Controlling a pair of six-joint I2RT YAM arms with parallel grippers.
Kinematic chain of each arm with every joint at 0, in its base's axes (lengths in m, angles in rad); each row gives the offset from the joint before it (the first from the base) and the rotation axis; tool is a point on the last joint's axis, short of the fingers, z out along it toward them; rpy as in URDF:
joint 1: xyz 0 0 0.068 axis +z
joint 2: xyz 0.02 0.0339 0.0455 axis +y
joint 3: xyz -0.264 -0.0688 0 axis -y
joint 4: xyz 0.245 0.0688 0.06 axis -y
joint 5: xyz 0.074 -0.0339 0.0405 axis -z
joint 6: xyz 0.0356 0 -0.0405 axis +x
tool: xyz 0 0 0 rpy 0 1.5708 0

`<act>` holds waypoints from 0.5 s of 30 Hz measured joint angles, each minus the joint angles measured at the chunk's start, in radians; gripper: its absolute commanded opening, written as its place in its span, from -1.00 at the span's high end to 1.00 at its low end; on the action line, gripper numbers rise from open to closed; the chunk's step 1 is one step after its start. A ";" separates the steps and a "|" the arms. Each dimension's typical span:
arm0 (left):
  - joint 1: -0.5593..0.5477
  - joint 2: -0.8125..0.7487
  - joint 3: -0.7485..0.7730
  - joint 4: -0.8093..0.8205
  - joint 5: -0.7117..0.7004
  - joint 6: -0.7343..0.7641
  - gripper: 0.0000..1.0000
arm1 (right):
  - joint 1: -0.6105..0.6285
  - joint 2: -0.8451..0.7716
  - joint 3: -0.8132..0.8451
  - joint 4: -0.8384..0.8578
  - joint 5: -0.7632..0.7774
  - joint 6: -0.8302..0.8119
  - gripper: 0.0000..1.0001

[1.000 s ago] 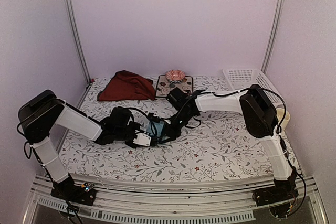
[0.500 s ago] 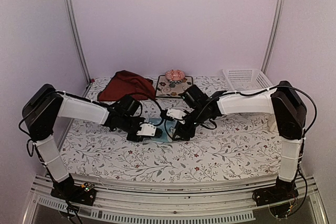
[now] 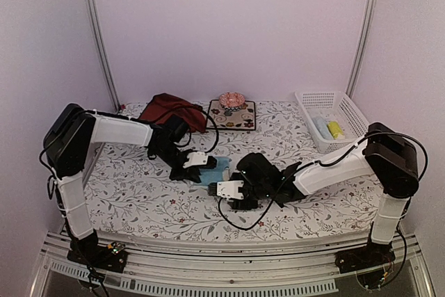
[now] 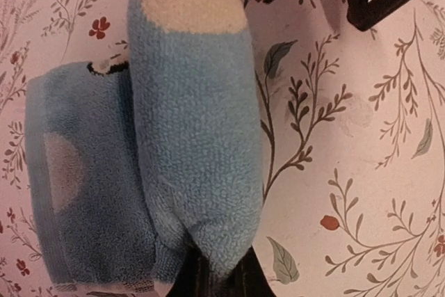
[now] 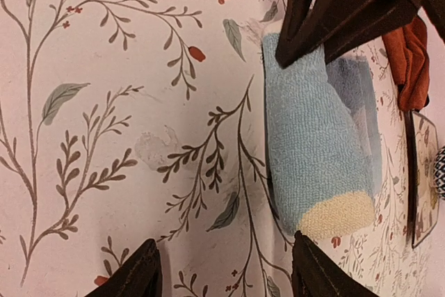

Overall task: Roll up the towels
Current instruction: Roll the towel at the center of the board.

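Against 0.5 s ago, the right arm had backed off toward the near edge. The right fingers [image 5: 142, 277] stood spread wide, empty, and apart from the light blue towel [image 4: 195, 123]. The left fingers [image 5: 306, 5] stayed pinched on one end of the roll, near the middle of the tabletop [image 3: 139, 199]. The towel was only partly rolled, a thick roll lying against a flat remainder. Judgement: rolling unfinished, and with one hold the roll could slacken. The dark red towel [image 3: 170, 109] lay bunched at far left. The yellow towel [image 3: 336, 129] and pale blue towel [image 3: 321, 126], seemingly rolled, sat in the white basket [image 3: 309, 97]. The left pinch was cut off at the edge of the left wrist view, and overhead the towel was mostly hidden. The print was illegible.
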 measured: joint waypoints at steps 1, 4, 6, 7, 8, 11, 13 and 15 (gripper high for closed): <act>0.009 0.011 0.014 -0.015 0.018 -0.005 1.00 | 0.012 0.000 -0.015 0.035 0.019 -0.024 -0.29; 0.034 0.042 0.045 -0.050 0.066 -0.017 1.00 | 0.032 0.000 -0.042 0.124 0.060 -0.079 -0.31; 0.046 0.056 0.061 -0.069 0.096 -0.019 1.00 | 0.037 0.000 -0.050 0.175 0.077 -0.114 -0.34; 0.050 0.061 0.069 -0.080 0.107 -0.020 1.00 | 0.040 0.000 -0.052 0.198 0.083 -0.125 -0.36; 0.054 0.067 0.077 -0.090 0.116 -0.020 1.00 | 0.044 0.000 -0.055 0.229 0.092 -0.146 -0.38; 0.061 0.087 0.108 -0.126 0.135 -0.020 1.00 | 0.053 0.011 -0.057 0.306 0.115 -0.196 -0.39; 0.064 0.100 0.128 -0.150 0.146 -0.020 1.00 | 0.059 0.031 -0.052 0.340 0.129 -0.229 -0.41; 0.069 0.119 0.153 -0.180 0.157 -0.020 1.00 | 0.062 0.064 -0.035 0.358 0.140 -0.257 -0.42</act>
